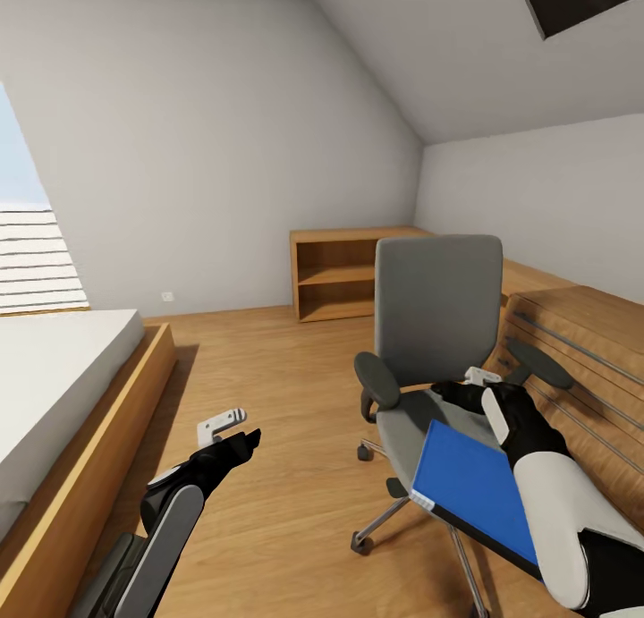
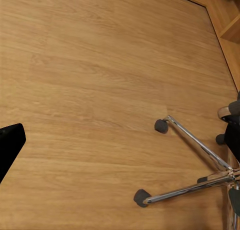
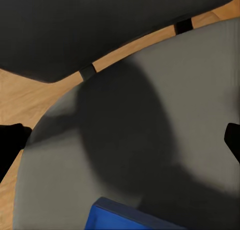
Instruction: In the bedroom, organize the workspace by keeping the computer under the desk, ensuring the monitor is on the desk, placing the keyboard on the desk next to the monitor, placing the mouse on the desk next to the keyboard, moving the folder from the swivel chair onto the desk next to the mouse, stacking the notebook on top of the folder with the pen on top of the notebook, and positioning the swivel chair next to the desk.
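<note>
**Right arm over the chair seat, folder lying on it**

Head view: the blue folder is lying on the swivel chair, the right gripper hovering above the seat; the left gripper is hanging over the floor.

Left wrist view: the chrome base is showing; finger spread unclear.

Right wrist view: fingertips are standing wide apart above the seat. No writing legible.

My left gripper hangs low at my side, forearm angled forward, fingers spread, while my right gripper reaches ahead with its jaws parted wide, holding nothing.

Head view overlooking swivel chair; right wrist view close above it.
</note>
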You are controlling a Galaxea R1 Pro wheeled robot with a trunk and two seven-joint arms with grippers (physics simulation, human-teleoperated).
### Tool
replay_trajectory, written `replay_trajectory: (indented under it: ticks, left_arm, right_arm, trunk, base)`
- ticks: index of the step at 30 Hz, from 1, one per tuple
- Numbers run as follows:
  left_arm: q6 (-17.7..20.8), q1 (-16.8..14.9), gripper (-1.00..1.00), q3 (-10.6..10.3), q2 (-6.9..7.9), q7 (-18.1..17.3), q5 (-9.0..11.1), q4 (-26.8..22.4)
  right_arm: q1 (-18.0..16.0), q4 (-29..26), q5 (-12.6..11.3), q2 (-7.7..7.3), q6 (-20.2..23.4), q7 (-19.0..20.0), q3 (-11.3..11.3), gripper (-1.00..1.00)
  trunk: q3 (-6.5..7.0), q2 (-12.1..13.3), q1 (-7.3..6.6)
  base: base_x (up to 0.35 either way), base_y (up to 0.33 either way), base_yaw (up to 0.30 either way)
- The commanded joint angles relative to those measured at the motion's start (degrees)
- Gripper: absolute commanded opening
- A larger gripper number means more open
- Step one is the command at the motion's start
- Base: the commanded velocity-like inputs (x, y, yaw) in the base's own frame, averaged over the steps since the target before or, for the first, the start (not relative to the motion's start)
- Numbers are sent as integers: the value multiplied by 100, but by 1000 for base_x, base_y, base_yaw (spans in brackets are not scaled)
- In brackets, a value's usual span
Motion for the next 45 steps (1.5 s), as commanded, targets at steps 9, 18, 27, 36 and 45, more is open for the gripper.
replay_trajectory:
  ticks: [9,18,27,36,45]
  left_arm:
    - [2,-5,100,-11,5,59,59,-7]
    - [2,-5,100,-6,5,59,64,-7]
    - [2,-5,100,-3,9,59,71,-7]
    - [-6,-5,100,6,14,59,53,-7]
    - [-7,-5,100,6,14,59,47,-7]
  right_arm:
    - [358,-734,-28,24,285,17,-46,100]
    - [476,-937,-38,47,428,18,-62,100]
    - [583,-1445,-427,244,682,19,-74,100]
    - [1323,-2854,-509,299,934,20,-311,100]
    - [1355,-2889,-799,294,952,20,-497,100]
  trunk:
    - [-6,-3,-1]
    - [-6,-3,-1]
    - [-6,-3,-1]
    - [6,-3,-1]
    - [43,-3,-1]
  base:
    - [0,0,0]
    - [0,0,0]
    - [0,0,0]
    - [0,0,-78]
    - [-215,162,-259]
